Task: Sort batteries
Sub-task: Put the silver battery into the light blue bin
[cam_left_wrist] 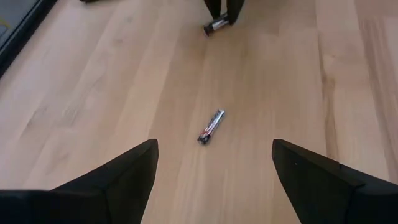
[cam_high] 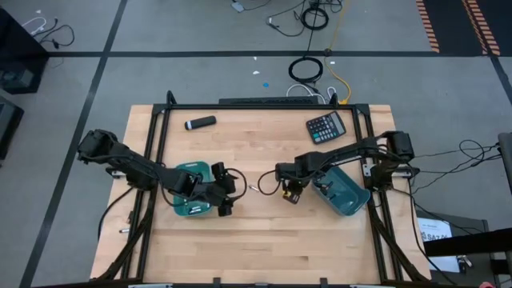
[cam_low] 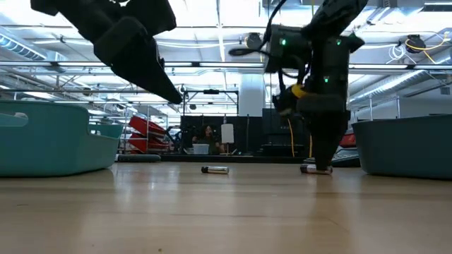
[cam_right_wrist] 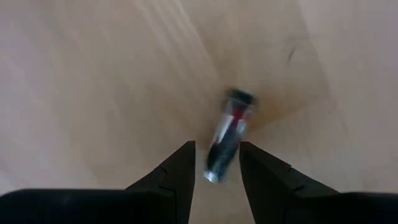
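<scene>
Two batteries lie flat on the wooden table. One battery [cam_high: 254, 189] [cam_left_wrist: 211, 126] [cam_low: 215, 169] lies between the two grippers. My left gripper [cam_left_wrist: 214, 168] [cam_high: 226, 196] hovers open above bare table to the right of the left teal bin [cam_high: 192, 200], pointing toward that battery. My right gripper [cam_right_wrist: 216, 168] [cam_high: 290, 194] [cam_low: 318, 166] points down at the table, open by a narrow gap. Its fingers stand on either side of one end of the second battery [cam_right_wrist: 227, 137] [cam_left_wrist: 216, 25] [cam_low: 309, 169]; I see no touch.
The right teal bin [cam_high: 344, 192] [cam_low: 406, 144] sits just right of my right gripper. A black calculator [cam_high: 326, 126] and a black-and-grey marker-like cylinder [cam_high: 200, 122] lie near the far edge. Bare wood stretches along the near side.
</scene>
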Motion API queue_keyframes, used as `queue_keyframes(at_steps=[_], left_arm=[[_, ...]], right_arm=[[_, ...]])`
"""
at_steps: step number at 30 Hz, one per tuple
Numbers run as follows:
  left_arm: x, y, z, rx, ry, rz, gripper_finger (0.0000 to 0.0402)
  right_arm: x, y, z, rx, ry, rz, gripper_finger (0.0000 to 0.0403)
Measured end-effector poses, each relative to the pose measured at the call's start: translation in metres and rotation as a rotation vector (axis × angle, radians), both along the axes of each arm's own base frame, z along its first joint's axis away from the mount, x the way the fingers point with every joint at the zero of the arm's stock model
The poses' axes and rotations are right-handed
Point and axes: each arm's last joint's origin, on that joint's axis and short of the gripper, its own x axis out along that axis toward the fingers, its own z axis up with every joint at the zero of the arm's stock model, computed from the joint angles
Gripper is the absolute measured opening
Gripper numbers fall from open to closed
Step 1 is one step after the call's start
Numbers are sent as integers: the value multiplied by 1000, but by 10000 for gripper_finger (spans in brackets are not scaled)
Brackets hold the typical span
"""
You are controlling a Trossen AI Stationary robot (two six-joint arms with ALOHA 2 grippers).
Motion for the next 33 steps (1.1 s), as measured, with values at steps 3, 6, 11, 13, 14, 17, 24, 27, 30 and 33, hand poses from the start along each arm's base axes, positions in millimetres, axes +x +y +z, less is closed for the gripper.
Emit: queue_keyframes(at_steps=[3, 6, 11, 13, 14, 17, 24, 27, 30, 33], left_arm=[[-1, 1, -5, 0, -45, 14, 324], [-2, 3, -10, 15, -117, 53, 324], [-4, 4, -13, 22, -139, 80, 324], [-3, 4, -13, 21, -145, 80, 324], [-3, 4, -12, 20, -147, 80, 324], [-3, 4, -12, 19, -147, 81, 324], [-2, 1, -12, -38, -159, 51, 324], [-3, -4, -11, -7, -154, 2, 324], [-4, -6, -11, 40, -140, -44, 314], [-3, -5, -11, 69, -133, -62, 295]], right_arm=[[2, -3, -8, 2, 18, -8, 115], [4, -5, -14, 0, 30, -9, 110], [4, -5, -14, -44, 33, 31, 94], [4, -5, -14, -54, 33, 66, 78], [4, -6, -14, -61, 33, 81, 65], [5, -6, -15, -72, 22, 120, 24], [25, -2, -9, -122, -195, 191, 23], [34, 4, 0, -73, -329, 218, 23], [44, 6, 16, -12, -492, 232, 23], [46, 7, 20, 22, -522, 234, 23]])
